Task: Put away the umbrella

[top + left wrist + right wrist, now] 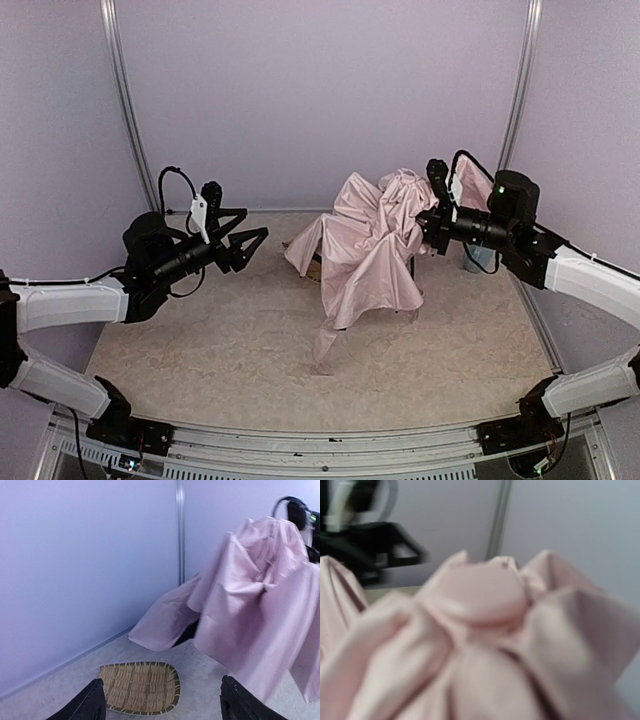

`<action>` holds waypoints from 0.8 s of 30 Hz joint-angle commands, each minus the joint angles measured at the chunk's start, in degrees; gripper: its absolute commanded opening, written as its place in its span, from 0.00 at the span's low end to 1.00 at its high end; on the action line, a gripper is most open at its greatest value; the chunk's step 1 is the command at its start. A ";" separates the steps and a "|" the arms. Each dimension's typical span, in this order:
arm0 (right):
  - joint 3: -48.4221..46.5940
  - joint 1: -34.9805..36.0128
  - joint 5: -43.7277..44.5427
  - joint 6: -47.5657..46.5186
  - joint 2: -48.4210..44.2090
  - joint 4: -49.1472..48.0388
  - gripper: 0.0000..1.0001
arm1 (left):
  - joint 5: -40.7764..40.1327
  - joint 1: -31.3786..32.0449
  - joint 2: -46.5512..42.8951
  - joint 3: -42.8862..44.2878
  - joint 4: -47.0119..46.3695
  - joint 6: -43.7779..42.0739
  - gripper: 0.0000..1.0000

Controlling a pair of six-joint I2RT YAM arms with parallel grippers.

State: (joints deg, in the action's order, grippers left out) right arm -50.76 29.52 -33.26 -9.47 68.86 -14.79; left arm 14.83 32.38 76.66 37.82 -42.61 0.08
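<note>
Umbrella [365,245] half collapsed, pink fabric hanging loose, with its lowest fold down at the table [200,340]. Right claw [432,215] at the umbrella's upper right, pinching the bunched top and holding it up. Left claw [250,225] spread wide, holding nothing, well apart on the umbrella's left. 1 woven tray [140,687] lies flat just beside the umbrella's left flap.

Lilac walls [300,90], speckled beige tabletop [230,340], metal posts [120,100]
</note>
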 commanded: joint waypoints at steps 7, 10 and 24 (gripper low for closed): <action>-12.42 -3.06 0.11 -7.22 -1.16 5.19 0.15 | 25.19 12.50 -3.18 3.43 16.68 -16.26 0.70; -13.88 -3.06 -1.90 -7.99 -0.65 5.63 0.16 | 23.97 13.36 1.48 3.30 12.62 -15.32 0.81; -15.49 -3.06 -3.38 -8.00 1.71 6.24 0.17 | 34.57 19.90 19.00 12.08 7.29 -9.82 0.74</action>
State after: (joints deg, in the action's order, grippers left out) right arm -64.12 26.81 -36.25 -17.06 70.76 -6.39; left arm 43.66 50.19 93.30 47.55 -33.54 -11.31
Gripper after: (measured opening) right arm 0.177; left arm 0.799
